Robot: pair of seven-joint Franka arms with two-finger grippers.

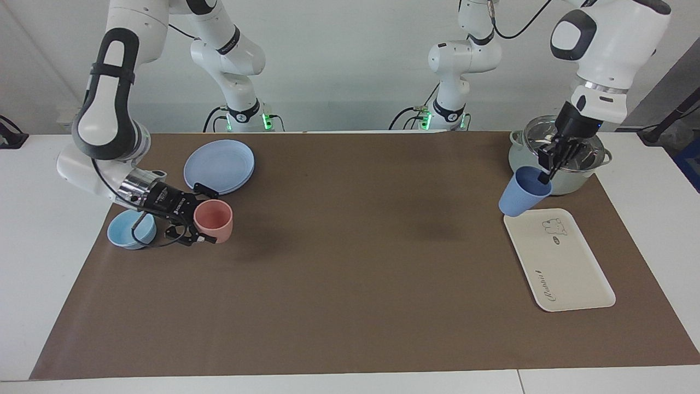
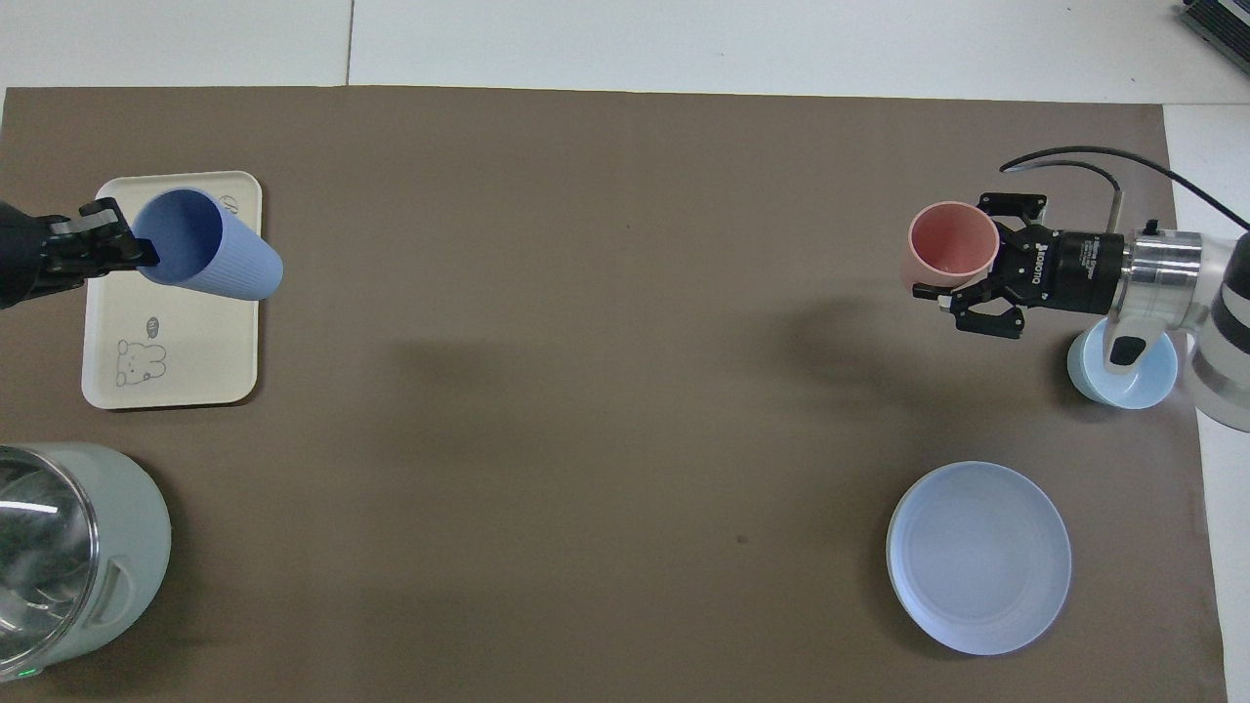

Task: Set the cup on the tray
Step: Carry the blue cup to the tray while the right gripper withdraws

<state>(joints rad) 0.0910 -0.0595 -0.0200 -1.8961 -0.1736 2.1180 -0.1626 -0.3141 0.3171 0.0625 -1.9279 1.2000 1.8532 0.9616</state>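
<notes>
A white desk [image 1: 33, 230] under a pale wall carries a brown mat [image 1: 339, 262] that holds all the tableware; the cream-white tray [image 1: 569, 273] with its bear drawing lies flat at the left arm's end of the desk, its surface bare, with a pale-green pot with a glass lid [image 1: 569, 158] nearer to the robots than it.

The left end effector [image 1: 548, 166] is up in the air over the tray's middle, its fingers pinched on the rim of the periwinkle-blue cup [image 1: 522, 192], one finger inside the mouth and one outside; the cup hangs tilted, its base lower than its mouth, and in the facing view it seems not to touch the tray yet, the base still well above it.

At the right arm's end of the desk, the right end effector [image 1: 201, 215] is up in the air and level with its fingers spread wide on either side of the pink tumbler [image 1: 214, 220]; whether they press it I cannot tell; the light-blue bowl [image 1: 130, 230] sits under that arm's wrist, and the round blue plate [image 1: 219, 166] lies nearer to the robots.

By my reading the pick-up and carry are done; what is left is to right the cup, lower it onto the tray, let go and lift clear.
</notes>
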